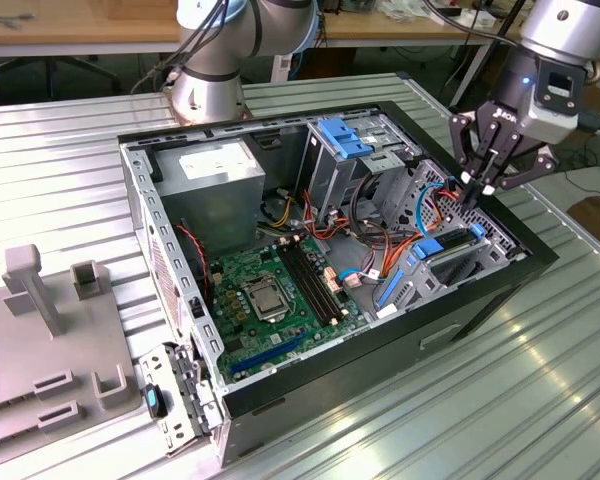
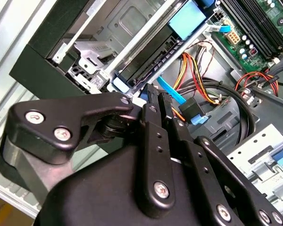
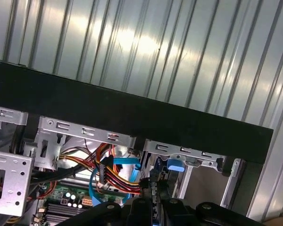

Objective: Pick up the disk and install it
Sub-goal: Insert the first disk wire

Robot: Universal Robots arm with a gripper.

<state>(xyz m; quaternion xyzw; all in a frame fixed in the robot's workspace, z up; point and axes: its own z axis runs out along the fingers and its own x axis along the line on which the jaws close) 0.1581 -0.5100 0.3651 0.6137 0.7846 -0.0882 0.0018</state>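
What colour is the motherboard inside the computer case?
The motherboard is green, clearest in the exterior view.

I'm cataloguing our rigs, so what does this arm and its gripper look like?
The arm is silver-grey tubing with rounded joints, and dark cables run beside it. Its wrist housing is grey with a small blue light. The gripper is black, built of linked bars fastened with silver screws.
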